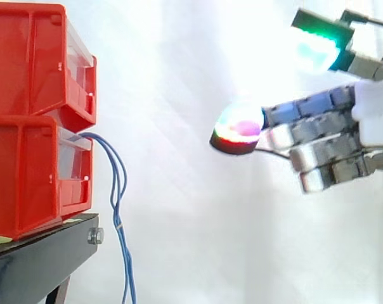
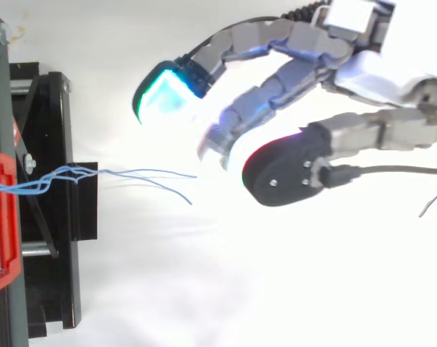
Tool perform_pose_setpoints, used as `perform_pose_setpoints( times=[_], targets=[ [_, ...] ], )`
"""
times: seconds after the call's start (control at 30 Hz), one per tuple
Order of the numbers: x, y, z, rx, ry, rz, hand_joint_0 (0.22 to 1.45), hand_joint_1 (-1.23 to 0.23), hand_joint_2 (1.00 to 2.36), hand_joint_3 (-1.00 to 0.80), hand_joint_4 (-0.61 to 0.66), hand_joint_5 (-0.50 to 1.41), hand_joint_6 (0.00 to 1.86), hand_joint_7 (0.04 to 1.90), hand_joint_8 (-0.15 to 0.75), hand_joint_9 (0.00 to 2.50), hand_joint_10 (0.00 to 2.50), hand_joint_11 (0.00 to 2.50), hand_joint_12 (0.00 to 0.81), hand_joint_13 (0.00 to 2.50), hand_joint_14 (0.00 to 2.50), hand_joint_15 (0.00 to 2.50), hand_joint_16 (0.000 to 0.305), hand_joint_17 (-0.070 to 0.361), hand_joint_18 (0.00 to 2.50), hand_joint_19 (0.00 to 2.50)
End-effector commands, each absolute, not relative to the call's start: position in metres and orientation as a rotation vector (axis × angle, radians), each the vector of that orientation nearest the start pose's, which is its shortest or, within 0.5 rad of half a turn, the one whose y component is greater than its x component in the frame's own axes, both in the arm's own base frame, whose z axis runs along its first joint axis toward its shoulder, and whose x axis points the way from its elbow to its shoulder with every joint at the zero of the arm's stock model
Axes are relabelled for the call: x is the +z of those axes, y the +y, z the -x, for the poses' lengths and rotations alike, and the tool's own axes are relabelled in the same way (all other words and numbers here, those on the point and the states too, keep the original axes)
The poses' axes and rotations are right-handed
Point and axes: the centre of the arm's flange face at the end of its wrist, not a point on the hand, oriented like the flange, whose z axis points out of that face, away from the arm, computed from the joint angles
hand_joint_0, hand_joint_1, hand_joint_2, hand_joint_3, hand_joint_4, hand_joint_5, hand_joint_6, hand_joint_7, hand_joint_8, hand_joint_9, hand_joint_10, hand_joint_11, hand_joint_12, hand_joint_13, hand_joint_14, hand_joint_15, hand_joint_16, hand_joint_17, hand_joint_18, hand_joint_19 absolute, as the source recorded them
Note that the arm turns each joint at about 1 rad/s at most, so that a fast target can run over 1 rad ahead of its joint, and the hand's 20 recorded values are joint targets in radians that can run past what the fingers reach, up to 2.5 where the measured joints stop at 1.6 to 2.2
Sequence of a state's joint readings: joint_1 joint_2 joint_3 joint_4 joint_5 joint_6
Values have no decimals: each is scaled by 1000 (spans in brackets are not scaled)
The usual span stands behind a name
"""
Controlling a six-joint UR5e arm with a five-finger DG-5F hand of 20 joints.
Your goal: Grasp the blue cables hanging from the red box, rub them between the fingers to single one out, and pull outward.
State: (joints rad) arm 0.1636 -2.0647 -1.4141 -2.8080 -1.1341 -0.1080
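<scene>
White curtain backs red bins trailing blue cables, while the hand hangs well apart, fingers loosely spread.

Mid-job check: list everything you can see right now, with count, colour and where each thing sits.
red bins: two, red, stacked at the left on the stand.
blue cables: a few thin strands, exact count unclear, blue, coming out of the lower bin and hanging past the stand's edge.
stand: one, black, under the bins.
curtain: one, white, behind everything.
hand: one, grey and white with glowing pads, at the right, open, apart from the cables.
</scene>
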Motion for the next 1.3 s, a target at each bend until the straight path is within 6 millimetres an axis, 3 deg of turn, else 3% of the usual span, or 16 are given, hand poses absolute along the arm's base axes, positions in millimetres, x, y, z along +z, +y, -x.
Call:
perform_pose_setpoints(
  times=[0.0,0.1,0.67,0.8,0.87,0.9,0.93,1.0,1.27],
  targets=[
    [289,-67,-690,903,1029,-1266,513,-640,1001,-484,160,-186,502,685,243,690,9,247,344,683,22,488,55,123,588,598],
    [288,-67,-692,894,1001,-1261,504,-650,1001,-483,149,-194,502,658,233,521,0,0,332,491,14,305,54,122,457,479],
    [290,-53,-695,702,1035,-1150,500,-654,1000,-487,158,-192,502,656,233,483,0,0,341,413,12,253,54,122,367,445],
    [270,-49,-697,672,1058,-1150,501,-653,1000,-487,162,-190,502,659,237,499,0,0,341,414,12,257,54,122,367,454],
    [244,-44,-704,667,1064,-1160,502,-652,1001,-485,165,-188,502,664,238,508,0,0,342,417,12,258,54,122,371,454],
    [244,-43,-705,677,1056,-1160,503,-652,1001,-486,165,-188,502,665,238,508,0,0,343,417,12,258,54,122,370,462],
    [227,-39,-713,700,1030,-1161,503,-651,1001,-481,168,-187,502,665,238,516,0,0,343,423,12,259,54,122,373,462],
    [217,-35,-718,719,1009,-1152,506,-650,1000,-484,170,-185,502,668,239,522,0,0,344,428,12,262,54,122,375,465],
    [211,-26,-722,718,980,-1143,510,-651,1001,-483,179,-179,502,678,240,562,0,0,344,461,13,288,54,121,405,480]
  ],
)
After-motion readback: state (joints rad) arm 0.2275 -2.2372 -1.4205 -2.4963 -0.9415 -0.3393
